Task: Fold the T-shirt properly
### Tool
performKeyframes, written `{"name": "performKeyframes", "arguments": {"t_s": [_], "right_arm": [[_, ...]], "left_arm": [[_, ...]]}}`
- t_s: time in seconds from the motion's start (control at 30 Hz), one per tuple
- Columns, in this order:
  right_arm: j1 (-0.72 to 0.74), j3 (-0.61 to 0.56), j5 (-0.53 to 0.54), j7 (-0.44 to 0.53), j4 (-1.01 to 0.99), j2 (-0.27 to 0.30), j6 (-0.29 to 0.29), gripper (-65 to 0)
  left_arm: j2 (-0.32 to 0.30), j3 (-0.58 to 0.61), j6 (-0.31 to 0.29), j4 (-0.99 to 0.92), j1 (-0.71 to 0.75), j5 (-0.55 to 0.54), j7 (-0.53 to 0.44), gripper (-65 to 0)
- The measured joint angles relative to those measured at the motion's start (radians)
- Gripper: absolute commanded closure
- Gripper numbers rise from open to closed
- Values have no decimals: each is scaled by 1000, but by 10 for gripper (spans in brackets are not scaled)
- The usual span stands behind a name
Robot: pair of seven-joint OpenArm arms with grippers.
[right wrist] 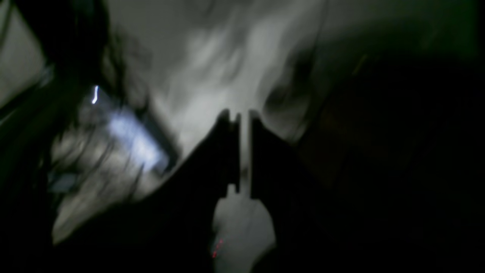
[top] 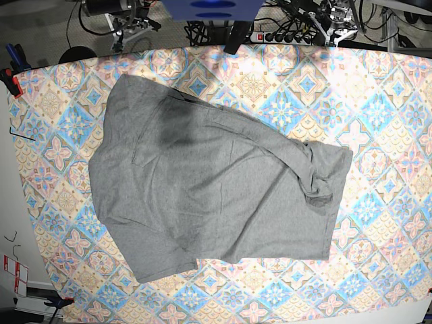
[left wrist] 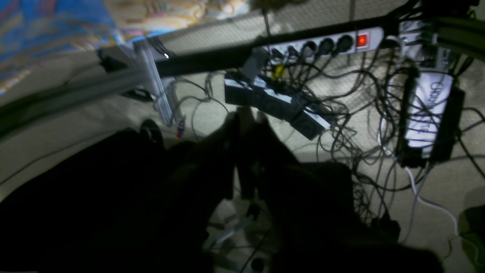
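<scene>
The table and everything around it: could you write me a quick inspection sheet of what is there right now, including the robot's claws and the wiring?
Surface: tablecloth with colourful tile pattern covers the table.
Job's things: grey T-shirt lies spread and rumpled, not neatly folded, bunched at its right side in the base view.
Clutter: nothing seen on the cloth besides the shirt.
Grippers: left gripper shut, holding nothing, off the table over the floor; right gripper shut, holding nothing, its view blurred and dark.
Cables: dense tangle of cables on the floor by a power strip with a lit red switch.
Surroundings: red clamp at the table's left edge.
</scene>
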Motion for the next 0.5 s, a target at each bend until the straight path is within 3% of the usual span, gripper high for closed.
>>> {"name": "performKeyframes", "arguments": {"t_s": [0.07, 0.13, 0.5], "right_arm": [[-10, -53, 4, 26, -3, -3, -104, -11], [-23, -92, 9, 30, -9, -2, -155, -11], [-15, -105, 12, 38, -6, -7, -151, -13]], "left_arm": [[2, 0, 4, 0, -11, 21, 0, 0], [14, 0, 8, 3, -15, 35, 0, 0], [79, 0, 6, 0, -27, 58, 7, 0]]}}
